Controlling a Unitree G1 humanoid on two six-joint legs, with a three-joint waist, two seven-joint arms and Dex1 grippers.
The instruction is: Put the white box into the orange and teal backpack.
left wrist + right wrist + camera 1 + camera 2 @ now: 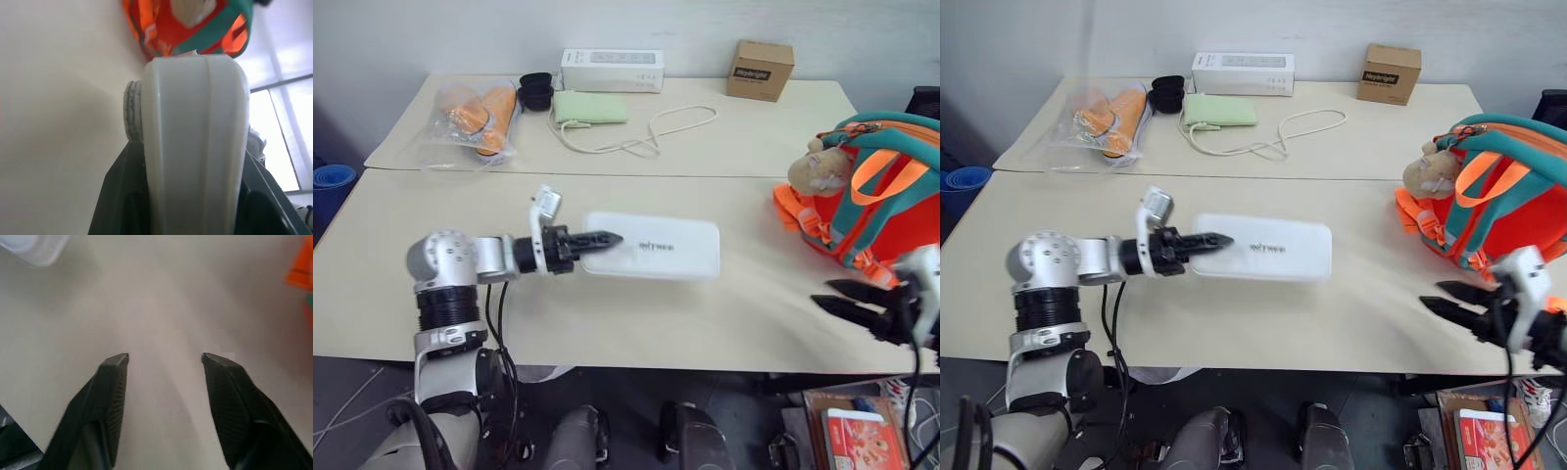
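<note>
the pale, matte table [724, 304] is seen whole in the head views, while in the wrist views it is reduced to a smooth blank surface. at the far right, just beyond the right gripper [847, 302], the orange and teal backpack [891, 206] is slumped on the tabletop: a soft fabric body in bright orange, teal trim around its open top, orange straps, and a tan plush toy [818, 168] hung on the side nearest the left gripper [604, 239]. in the left wrist view the backpack [188, 27] is glimpsed straight ahead, past the far end of the held case. the white box [656, 247] is clamped at one short end between the left gripper's black fingers and is held out level above the table, its free end pointed toward the backpack; a flat, smooth, glossy case with rounded corners and small dark lettering on top is shown by the head views, whereas a narrow rounded edge with faint lengthwise ridges is shown by the left wrist view [195, 147]. the right gripper is held empty with its jaws set wide, the ribbed inner faces of its fingers [110, 401] being visible from its own wrist. well beyond the left gripper, on the far table, a clear plastic bag of orange items [475, 119], a long white carton [612, 70], a pale green pouch [590, 107], a looped white cord [651, 132] and a small brown cardboard box [761, 69] are laid.
</note>
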